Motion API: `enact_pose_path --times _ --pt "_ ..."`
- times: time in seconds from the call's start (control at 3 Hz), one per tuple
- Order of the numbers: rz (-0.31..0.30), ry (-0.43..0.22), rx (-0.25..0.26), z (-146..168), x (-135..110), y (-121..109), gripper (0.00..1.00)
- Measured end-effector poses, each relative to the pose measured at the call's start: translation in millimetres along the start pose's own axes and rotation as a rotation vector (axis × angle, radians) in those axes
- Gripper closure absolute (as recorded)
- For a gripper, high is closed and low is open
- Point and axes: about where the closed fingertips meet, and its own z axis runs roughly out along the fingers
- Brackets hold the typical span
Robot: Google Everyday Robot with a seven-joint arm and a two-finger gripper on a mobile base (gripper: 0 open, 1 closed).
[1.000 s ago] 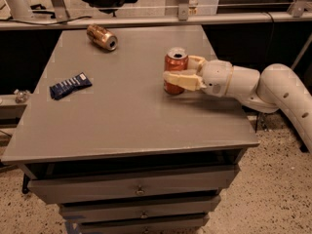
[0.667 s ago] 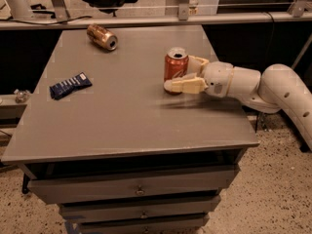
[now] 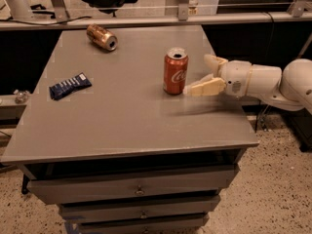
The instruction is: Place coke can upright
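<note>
The red coke can point(image 3: 175, 72) stands upright on the grey table point(image 3: 126, 111), right of the middle. My gripper point(image 3: 204, 74) is just to the right of the can, low over the table. It is open and empty, and it is apart from the can. One finger point(image 3: 204, 87) points toward the can's base, the other finger point(image 3: 214, 61) sits farther back.
A gold-brown can point(image 3: 102, 37) lies on its side at the table's far left. A dark blue snack packet point(image 3: 69, 85) lies near the left edge. Drawers point(image 3: 139, 189) are below the table front. A rail runs along the far edge.
The gripper has let go of the coke can and drawn back to the right. The can stays standing upright where it was.
</note>
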Motion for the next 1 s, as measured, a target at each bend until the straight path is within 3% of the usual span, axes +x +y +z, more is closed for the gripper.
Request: enact_pose_path --times 0.67,1.0 --pt "-0.128 0.080 0.089 -102.0 -24.9 8.6 0.00" --pt "-0.128 0.080 0.089 -101.9 -24.9 8.6 0.00"
